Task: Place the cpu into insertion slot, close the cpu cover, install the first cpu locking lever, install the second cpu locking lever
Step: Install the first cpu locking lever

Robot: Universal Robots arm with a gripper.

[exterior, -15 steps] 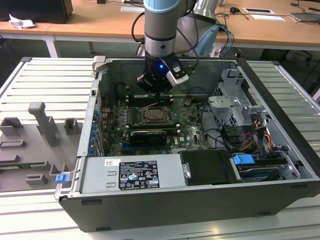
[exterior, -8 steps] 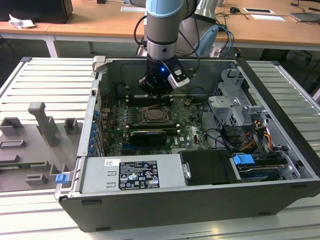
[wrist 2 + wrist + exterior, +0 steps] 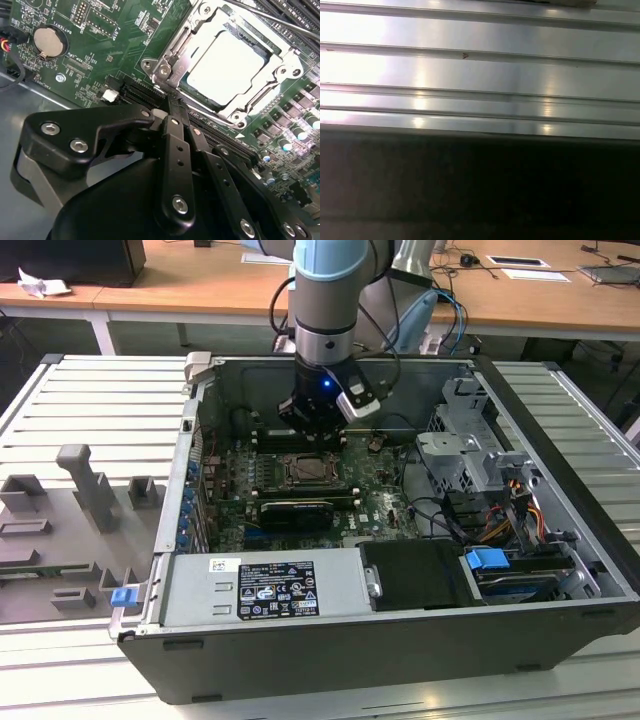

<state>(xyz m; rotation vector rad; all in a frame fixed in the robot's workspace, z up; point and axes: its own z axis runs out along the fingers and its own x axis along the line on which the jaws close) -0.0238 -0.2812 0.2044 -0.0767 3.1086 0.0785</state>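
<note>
Pincer (image 3: 172, 107) at cpu cover (image 3: 192, 47) edge.

A single robot arm reaches straight down from the top of the exterior view, its light blue and silver wrist segments vertical. At its lower end a black gripper (image 3: 312, 425) points downward, with a small blue light lit on its body and a white-grey camera module mounted on the side toward the exterior view's right. In the second wrist view, the gripper (image 3: 172, 107) shows black linked fingers (image 3: 176, 150) drawn together, tips meeting with nothing between them.
</note>
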